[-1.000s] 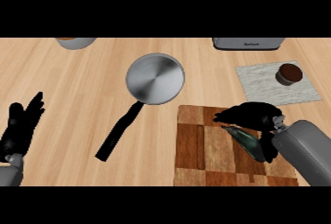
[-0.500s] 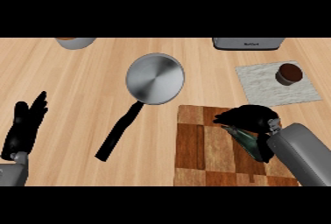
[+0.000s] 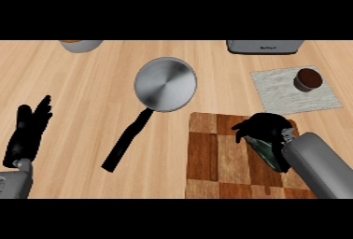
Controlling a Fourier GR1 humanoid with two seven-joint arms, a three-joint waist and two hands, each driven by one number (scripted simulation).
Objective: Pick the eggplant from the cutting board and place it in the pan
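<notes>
Eggplant [image 3: 267, 151] under curled right robot hand [image 3: 263, 127]

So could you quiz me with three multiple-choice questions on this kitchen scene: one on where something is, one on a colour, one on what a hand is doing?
1. Where is the pan?
A. Left of the cutting board, on the counter
B. On the cutting board
C. On the cloth

2. What colour is the pan's handle?
A. Red
B. Black
C. White

3. What is the right hand doing?
A. Resting flat on the counter
B. Holding the pan
C. Curled round the eggplant over the board

Answers:
1 A: the pan lies on bare wood, up and left of the board.
2 B: the long handle is black.
3 C: its fingers bend over the dark green eggplant; the left hand rests open at the left edge.
</notes>
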